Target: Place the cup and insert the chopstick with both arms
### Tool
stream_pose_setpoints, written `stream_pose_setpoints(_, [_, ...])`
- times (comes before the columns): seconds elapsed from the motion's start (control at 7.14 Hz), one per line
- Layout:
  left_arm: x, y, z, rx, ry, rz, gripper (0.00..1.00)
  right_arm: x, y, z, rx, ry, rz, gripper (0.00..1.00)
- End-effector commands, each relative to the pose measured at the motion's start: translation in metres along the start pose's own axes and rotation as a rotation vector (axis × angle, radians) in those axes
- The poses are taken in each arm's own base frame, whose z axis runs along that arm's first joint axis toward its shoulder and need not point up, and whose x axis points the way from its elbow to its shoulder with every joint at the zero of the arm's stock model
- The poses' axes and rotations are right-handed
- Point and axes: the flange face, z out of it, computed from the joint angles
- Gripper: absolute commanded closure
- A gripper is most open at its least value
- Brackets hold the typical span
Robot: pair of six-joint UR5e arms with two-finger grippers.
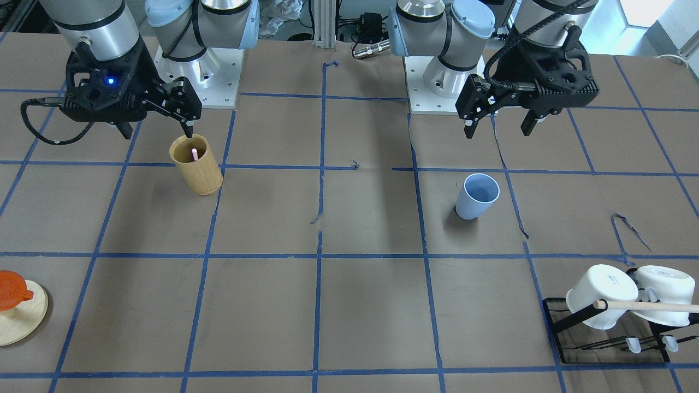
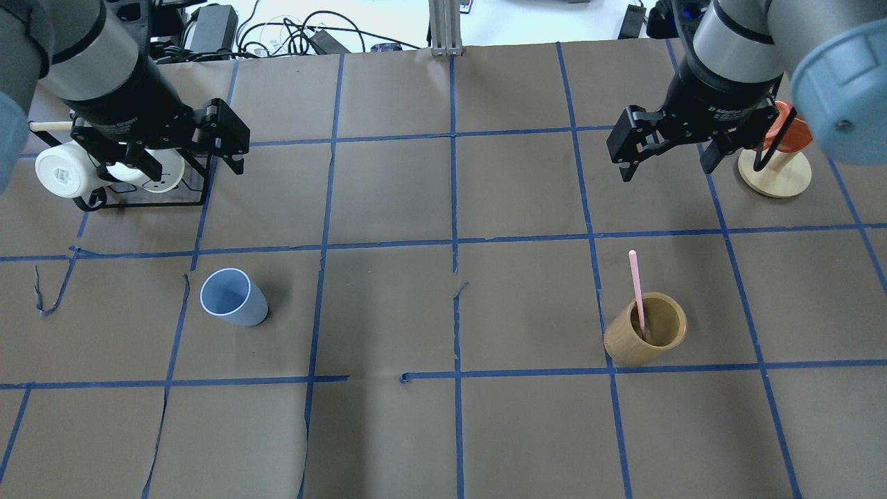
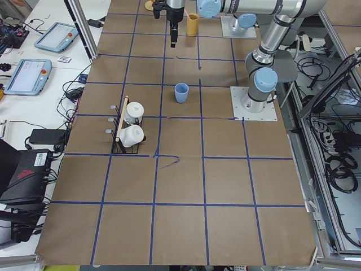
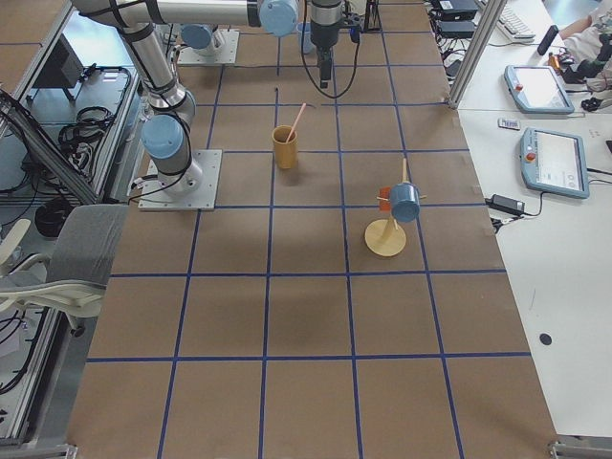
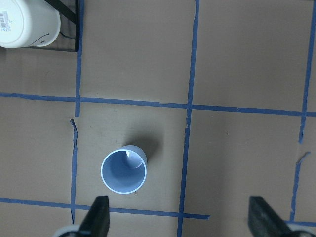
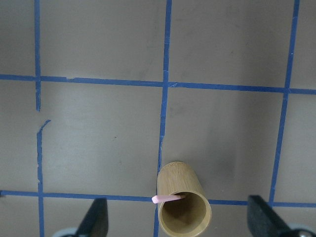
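**Front-facing view:** the right tool (image 1: 158,131) hangs at the view's left w/ its fingers spread wide, holding nothing. Below it the bamboo cup (image 1: 197,166) stands upright on the surface (image 1: 371,305), w/ the pink chopstick (image 1: 193,155) inside. The left tool (image 1: 498,132), at the view's right, is likewise spread apart & empty. It hangs clear of the blue cup (image 1: 477,196), which stands mouth up. At one near corner is a mug rack (image 1: 557,322) w/ two white mugs (image 1: 600,297). At the other, an orange cup (image 1: 11,289) sits on a wooden stand (image 1: 22,322).

**Overhead view:** the left tool is over the mug rack's edge, well apart from the blue cup, which sits one taped square nearer the robot. The right tool is just beside the wooden stand, well apart from the bamboo cup. The chopstick leans out of that cup, lower end inside.

**Exterior left view:** the blue cup stands alone btwn the mug rack & the left arm's base. The tools are too small to judge here.

**Exterior right view:** the bamboo cup, chopstick slanting out of its top, stands not far from the right arm's base. The wooden stand is out toward the operators' side.

**Left wrist view:** the blue cup is seen from above, mouth up, beside a tape line. The fingers (image 5: 96,219) show at the bottom corners, wide apart, not touching the cup.

**Right wrist view:** the bamboo cup is at the bottom edge btwn the spread fingers, touching neither. The chopstick's end pokes over the rim.
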Motion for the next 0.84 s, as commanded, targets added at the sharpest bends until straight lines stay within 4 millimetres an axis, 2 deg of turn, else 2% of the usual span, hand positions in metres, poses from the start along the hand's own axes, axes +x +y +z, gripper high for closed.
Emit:
stream_pose_setpoints(0.0, [0.0,0.0,0.0,-0.001,0.0,0.0,0.0,0.0,0.001,0.0,0.0,0.001,-0.001,0.0])
stream_pose_setpoints(0.42, [0.0,0.001,0.001,-0.004,0.0,0.0,0.0,0.0,0.001,0.003,-0.006,-0.004,0.0,0.0])
stream_pose_setpoints(0.56, [0.0,0.004,0.012,-0.025,0.0,0.001,0.0,0.0,-0.006,0.014,0.0,-0.003,-0.001,0.0])
stream_pose_setpoints(0.7, [0.0,0.011,0.037,-0.077,-0.005,0.002,0.0,0.0,-0.003,0.026,-0.02,0.008,0.0,0.0])
